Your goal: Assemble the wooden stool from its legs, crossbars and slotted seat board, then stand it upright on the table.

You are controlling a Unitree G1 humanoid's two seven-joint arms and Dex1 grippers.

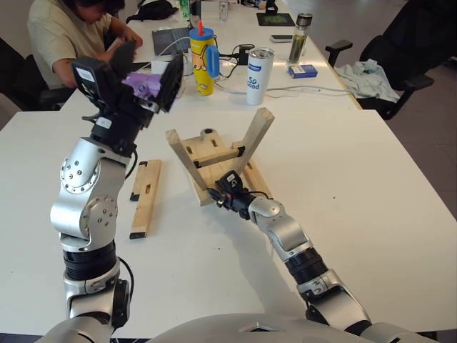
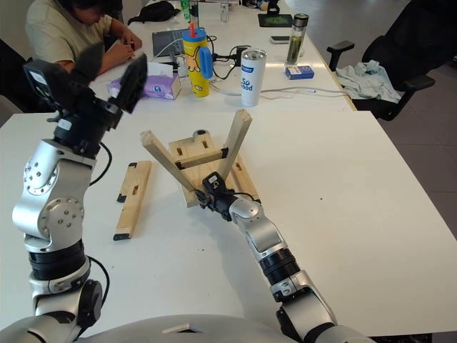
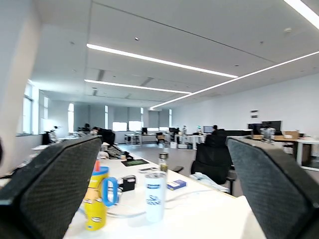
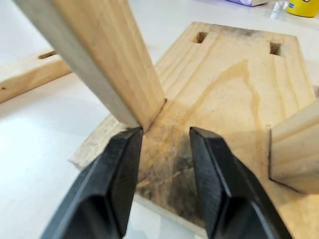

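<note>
A: Biggest first?
B: White table (image 1: 371,214). Mid-table the seat board (image 1: 208,170) lies flat. Two legs (image 1: 187,164) are stuck in it, splaying up toward 11 and 1 o'clock, with a crossbar (image 1: 218,157) between them.
A: Other parts?
B: Loose slotted piece (image 1: 146,197), flat on the table at 9 o'clock of the board, apart from it.
A: Hands?
B: Left gripper (image 1: 148,66) is high up at 10 o'clock of the board, fingers spread wide, nothing in them. Right gripper (image 4: 164,137) is low at the board's 6 o'clock edge, narrow gap, gripping nothing. One fingertip (image 4: 127,144) is right at the foot of the 11 o'clock leg.
A: Behind?
B: Tumbler (image 1: 259,75) at 12 o'clock, on the far table.
</note>
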